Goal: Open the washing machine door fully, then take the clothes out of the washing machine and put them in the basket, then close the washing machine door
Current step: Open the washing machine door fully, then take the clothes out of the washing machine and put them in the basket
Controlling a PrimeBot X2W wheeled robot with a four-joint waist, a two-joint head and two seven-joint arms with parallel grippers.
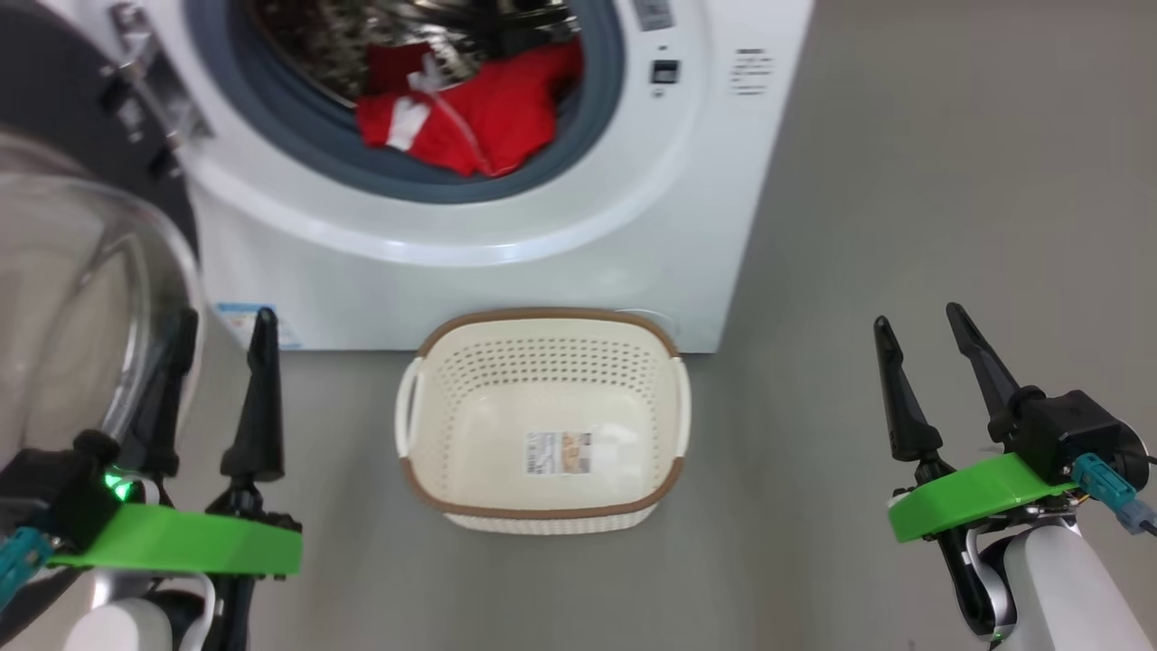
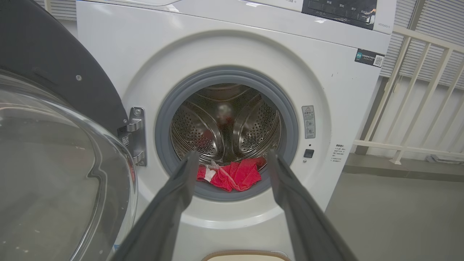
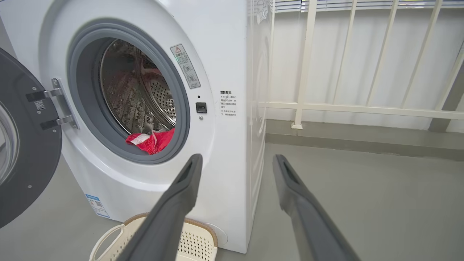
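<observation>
Left tool [image 1: 226,316] sits bottom-left in head view, fingers apart, nothing between them, pointing at the washer [image 1: 506,271]. Right tool [image 1: 918,315] bottom-right, also spread and empty, over bare floor [image 1: 904,181]. Door [image 1: 63,99] is swung out on the robot's left, glass bowl right beside the left tool's outer finger; touching or not, can't tell. Clothes [image 1: 470,117]: red heap at bottom front of the drum [image 1: 316,36], draped onto the grey ring [image 1: 601,108], long axis across the opening. Basket [image 1: 542,316] on the floor just in front of the washer, below the opening, mouth up, long axis parallel to the washer front, label on its bottom. Left wrist view adds control panel [image 2: 340,9], hinge [image 2: 136,136], drum back wall. Right wrist view adds washer side panel [image 3: 257,108] and white railing [image 3: 362,107].
</observation>
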